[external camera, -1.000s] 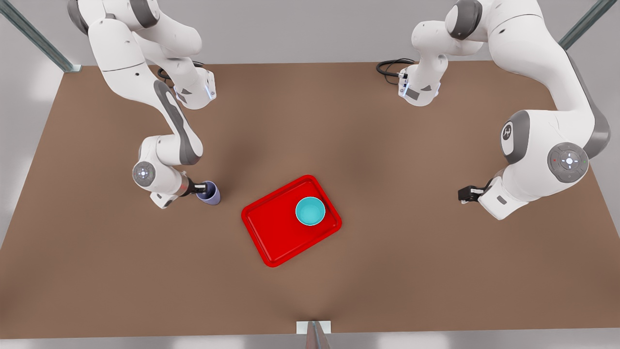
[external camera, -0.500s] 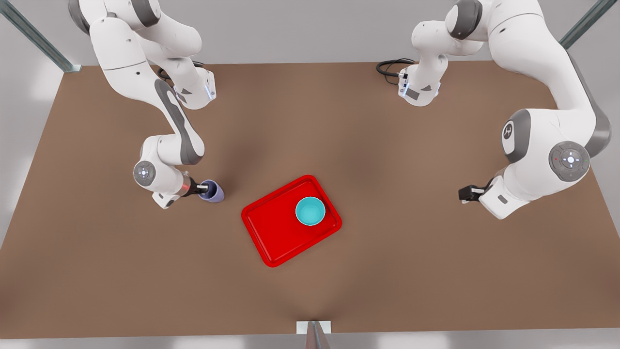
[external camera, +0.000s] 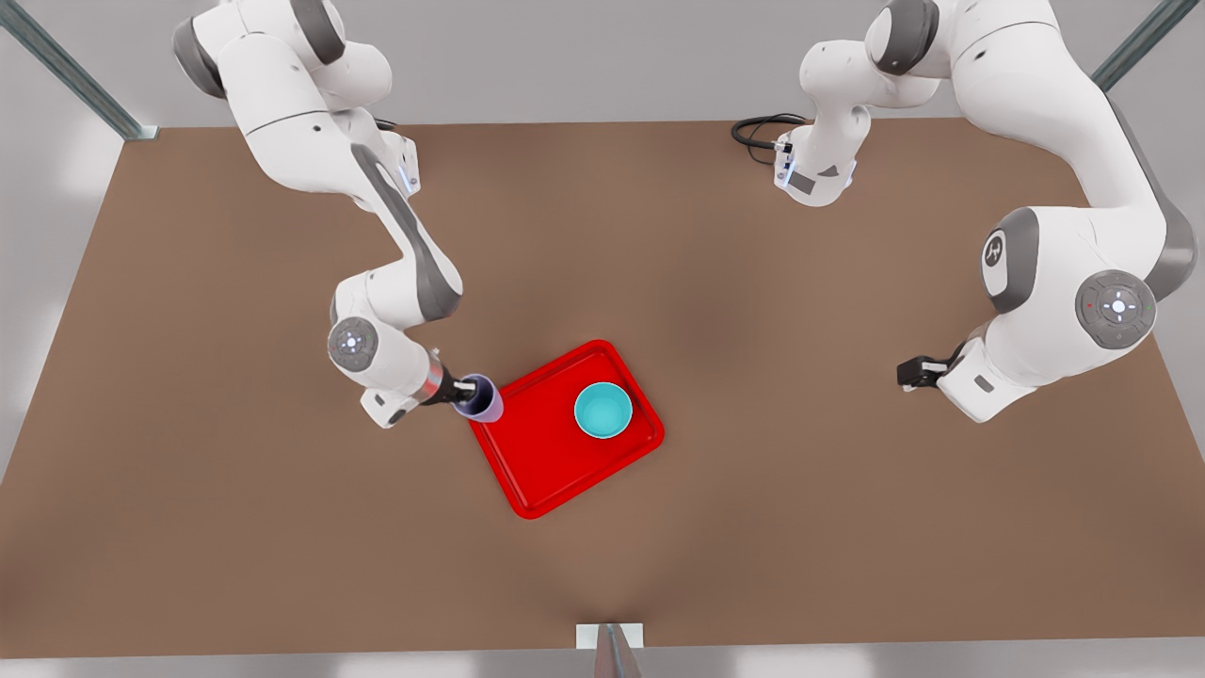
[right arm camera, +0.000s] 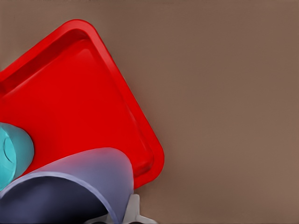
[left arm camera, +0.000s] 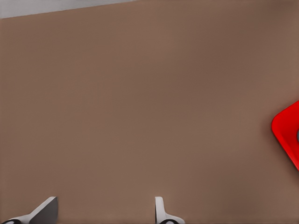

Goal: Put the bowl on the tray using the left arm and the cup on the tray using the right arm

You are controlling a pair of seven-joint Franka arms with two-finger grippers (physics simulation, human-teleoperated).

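The lavender cup hangs tilted over the left corner of the red tray in the front view, with my right gripper shut on its rim. In the right wrist view the cup sits close in front of the tray and the teal bowl. The bowl stands upright on the tray, near its right corner in the front view. My left gripper waits at the front view's right, well away from the tray. It is open over bare table, with a tray corner at the edge.
A black cable lies by the arm base at the table's far edge. A metal post stands at the middle of the near edge. Brown table stretches wide around the tray on all sides.
My right gripper has lifted the cup and carried it toward the front view's right, from the bare table to the tray's left corner. The left arm has barely moved.
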